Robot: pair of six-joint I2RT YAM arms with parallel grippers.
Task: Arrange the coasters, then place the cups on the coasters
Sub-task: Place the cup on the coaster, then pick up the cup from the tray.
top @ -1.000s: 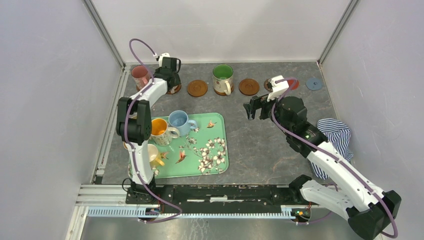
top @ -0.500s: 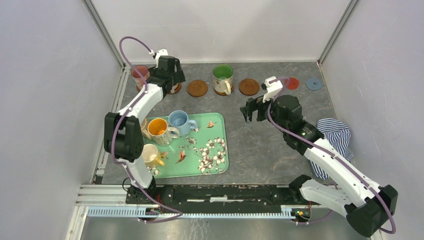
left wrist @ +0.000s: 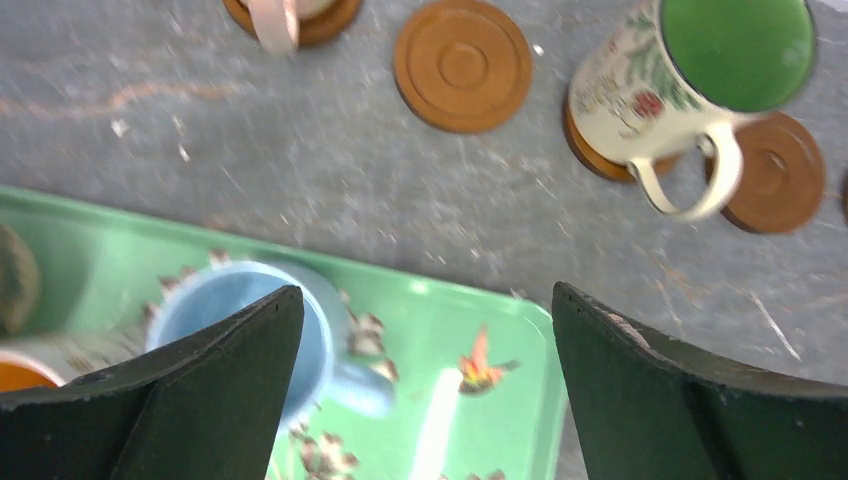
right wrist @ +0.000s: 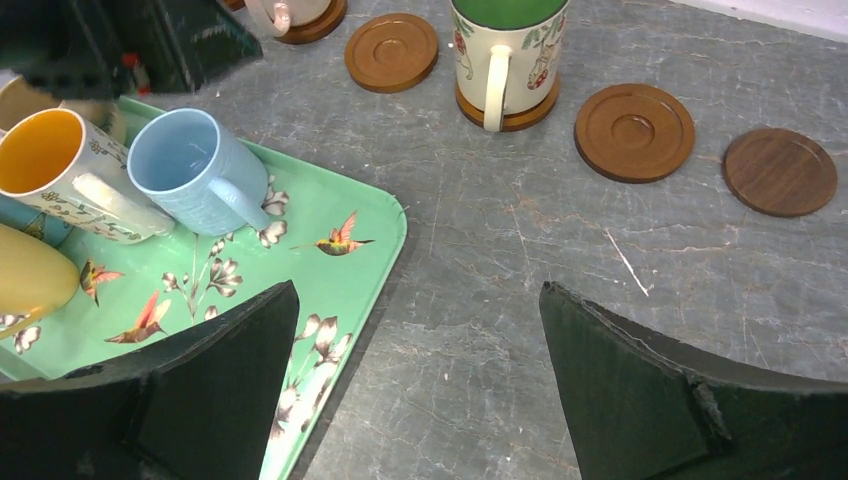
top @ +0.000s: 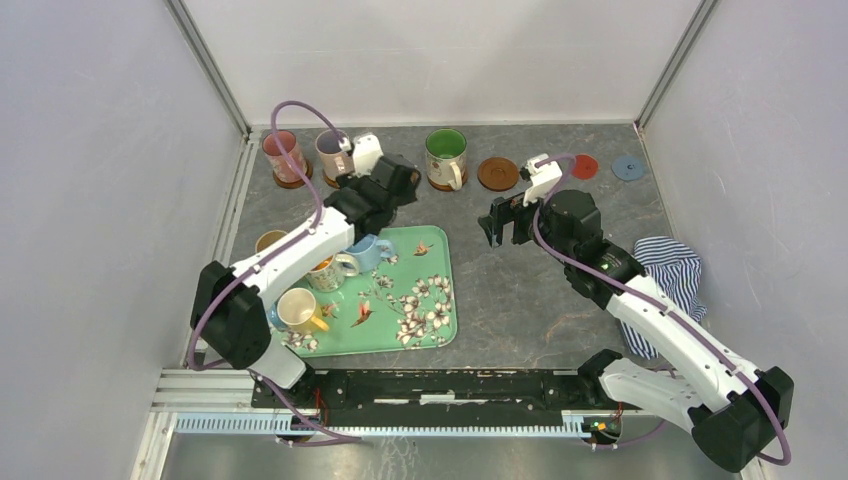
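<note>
My left gripper (left wrist: 425, 292), jaws wide apart, hangs over the light blue cup (left wrist: 235, 310), its handle pointing four o'clock in my wrist view. My right gripper (right wrist: 416, 290) gapes empty too.

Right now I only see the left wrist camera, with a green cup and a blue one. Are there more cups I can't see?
Observer: Yes. A pink cup stands on a coaster at the far left end of the back row.
Operator: Any others on the tray?
Observer: A yellow cup sits in the near left part of the tray.
Operator: What's the other claw doing?
Observer: The right claw is open and empty, hovering above the table to the right of the tray.
</note>
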